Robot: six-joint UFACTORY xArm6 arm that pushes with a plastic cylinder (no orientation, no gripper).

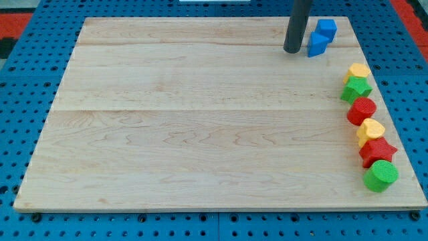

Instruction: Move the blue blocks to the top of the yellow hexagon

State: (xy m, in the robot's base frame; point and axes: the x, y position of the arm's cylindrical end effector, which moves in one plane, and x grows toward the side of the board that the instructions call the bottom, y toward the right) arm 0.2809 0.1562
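Observation:
Two blue blocks sit near the view's top right: a blue cube [327, 28] and a blue wedge-like block [317, 44] just below and to its left, touching or nearly so. My tip [292, 50] stands just left of the lower blue block, a small gap apart. A yellow hexagon [360, 71] lies below and to the right of the blue blocks, at the head of a column along the right edge. A second yellow block [370, 130] lies lower in that column.
The column down the right edge also holds a green star [356, 88], a red block [362, 110], a red star [378, 151] and a green cylinder [381, 175]. The wooden board [200, 120] rests on a blue pegboard.

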